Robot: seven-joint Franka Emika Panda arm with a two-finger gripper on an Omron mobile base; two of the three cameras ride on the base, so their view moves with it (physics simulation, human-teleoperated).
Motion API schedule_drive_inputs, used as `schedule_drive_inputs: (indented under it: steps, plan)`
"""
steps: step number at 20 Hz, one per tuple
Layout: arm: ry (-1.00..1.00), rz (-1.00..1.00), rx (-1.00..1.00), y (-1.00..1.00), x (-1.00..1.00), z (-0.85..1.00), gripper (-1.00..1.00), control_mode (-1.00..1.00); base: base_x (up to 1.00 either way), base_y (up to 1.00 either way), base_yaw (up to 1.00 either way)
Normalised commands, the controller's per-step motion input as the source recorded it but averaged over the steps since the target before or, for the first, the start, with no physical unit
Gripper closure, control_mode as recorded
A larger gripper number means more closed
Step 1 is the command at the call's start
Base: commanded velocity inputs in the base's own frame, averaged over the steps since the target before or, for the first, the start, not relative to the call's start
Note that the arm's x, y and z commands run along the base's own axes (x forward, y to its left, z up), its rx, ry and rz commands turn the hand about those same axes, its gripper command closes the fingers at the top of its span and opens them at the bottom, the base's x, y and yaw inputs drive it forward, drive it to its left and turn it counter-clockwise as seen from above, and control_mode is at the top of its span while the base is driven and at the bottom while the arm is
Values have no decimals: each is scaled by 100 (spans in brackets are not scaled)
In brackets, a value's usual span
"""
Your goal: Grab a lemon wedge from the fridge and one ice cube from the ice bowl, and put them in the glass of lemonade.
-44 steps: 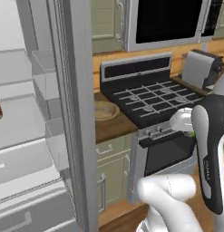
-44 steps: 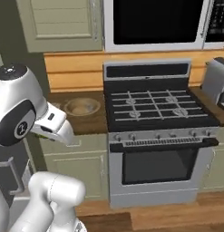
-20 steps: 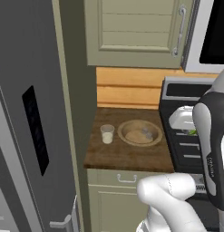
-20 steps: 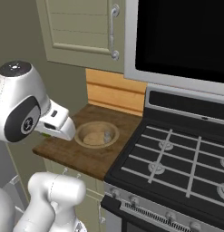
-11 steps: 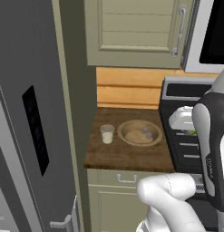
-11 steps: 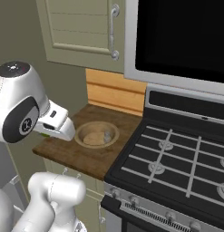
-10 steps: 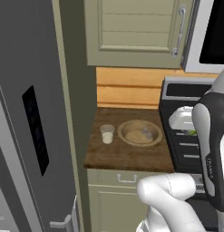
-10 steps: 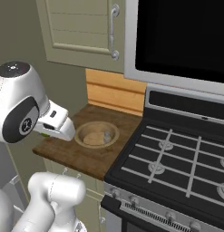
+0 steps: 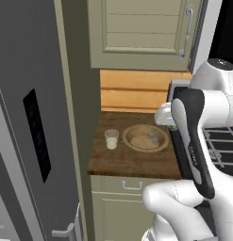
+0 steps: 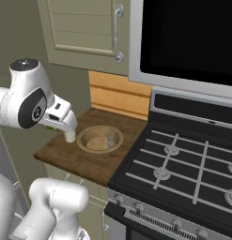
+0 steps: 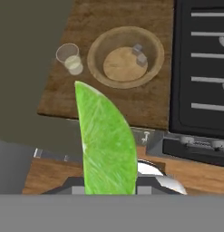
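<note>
White arm: we hold it bent in front of counter | gripper (image 11: 109,188): clamped on lemon wedge (image 11: 106,145) | glass of lemonade (image 11: 70,59): beside bowl

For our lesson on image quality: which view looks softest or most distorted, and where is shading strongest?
Hand view: the bright green lemon wedge looms oversized and soft. Left base view: the grey fridge side lies in deep shade. Right base view: the tan round bowl looks slightly blurred.

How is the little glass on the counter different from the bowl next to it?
The glass of lemonade is narrow, clear and tall-sided; the ice bowl is much wider, shallow and tan-brown. The glass holds pale liquid, the bowl a few ice cubes. Both stand upright on the wooden counter, side by side.
</note>
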Motion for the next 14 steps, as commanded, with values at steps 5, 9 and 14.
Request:
schedule_drive_inputs:
  steps: [5,9,14]
  plan:
    - [1,0,-7,86,100,-62,100,-100,0,0,0]
    - [0,0,0,11,97,-69,100,-100,0,0,0]
    - [7,1,1,-21,73,-17,100,-100,0,0,0]
